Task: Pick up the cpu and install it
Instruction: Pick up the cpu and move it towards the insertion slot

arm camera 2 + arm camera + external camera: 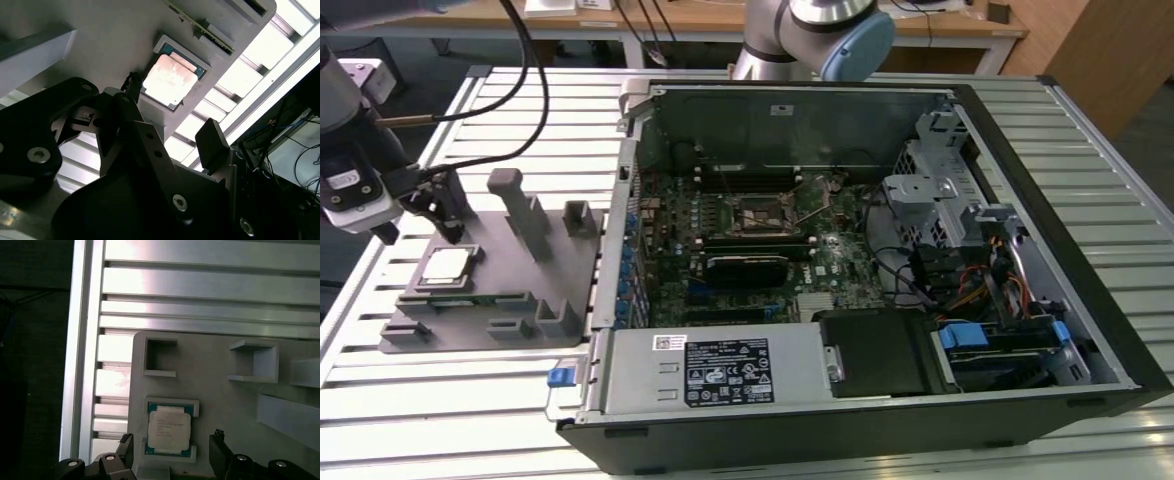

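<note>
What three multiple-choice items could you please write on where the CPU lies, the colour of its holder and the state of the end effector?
1. Where does the small flat square silver-topped cpu lie?
A. In the motherboard socket
B. On the slatted metal table
C. In a recess of the plastic tray with upright blocks

2. What colour is that tray?
A. Grey
B. Red
C. Yellow

3. How is the black end effector?
A. Shut on the cpu
B. Open, its fingers apart on either side of the cpu
C. Shut on a cable

Key: 1 C, the first wrist view shows the chip seated in the tray's frame; 2 A, the tray looks grey in the exterior view; 3 B, both fingertips stand clear of the chip in the first wrist view.
</note>
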Available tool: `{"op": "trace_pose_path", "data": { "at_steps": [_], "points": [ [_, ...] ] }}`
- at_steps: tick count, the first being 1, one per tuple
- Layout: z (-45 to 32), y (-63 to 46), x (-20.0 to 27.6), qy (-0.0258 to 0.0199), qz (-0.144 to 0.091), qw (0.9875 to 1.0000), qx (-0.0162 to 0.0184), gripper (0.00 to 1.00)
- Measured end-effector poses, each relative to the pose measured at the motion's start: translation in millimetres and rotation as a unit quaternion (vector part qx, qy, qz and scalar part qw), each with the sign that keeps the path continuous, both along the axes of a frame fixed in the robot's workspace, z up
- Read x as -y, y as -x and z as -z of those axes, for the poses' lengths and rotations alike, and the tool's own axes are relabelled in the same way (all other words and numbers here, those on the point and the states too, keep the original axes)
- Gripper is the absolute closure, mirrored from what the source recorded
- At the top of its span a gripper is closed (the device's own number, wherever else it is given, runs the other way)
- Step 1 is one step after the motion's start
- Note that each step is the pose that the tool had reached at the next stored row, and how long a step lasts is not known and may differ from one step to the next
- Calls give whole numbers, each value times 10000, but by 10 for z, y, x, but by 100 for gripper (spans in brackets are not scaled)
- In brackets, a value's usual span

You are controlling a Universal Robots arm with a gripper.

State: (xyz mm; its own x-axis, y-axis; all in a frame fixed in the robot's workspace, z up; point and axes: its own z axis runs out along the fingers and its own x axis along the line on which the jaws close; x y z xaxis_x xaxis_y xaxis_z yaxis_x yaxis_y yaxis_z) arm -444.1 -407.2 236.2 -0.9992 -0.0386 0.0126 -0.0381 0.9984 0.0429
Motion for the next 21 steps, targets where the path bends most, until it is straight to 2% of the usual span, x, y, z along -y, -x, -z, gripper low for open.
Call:
{"op": "trace_pose_path", "data": {
  "at_steps": [5, 15, 21],
  "points": [
    [68, 0, 23, -3, 1, 10000, 1, 30],
    [239, -4, 24, -3, 3, 10000, 1, 30],
    [264, -7, 24, -4, 6, 10000, 2, 30]
  ]
}}
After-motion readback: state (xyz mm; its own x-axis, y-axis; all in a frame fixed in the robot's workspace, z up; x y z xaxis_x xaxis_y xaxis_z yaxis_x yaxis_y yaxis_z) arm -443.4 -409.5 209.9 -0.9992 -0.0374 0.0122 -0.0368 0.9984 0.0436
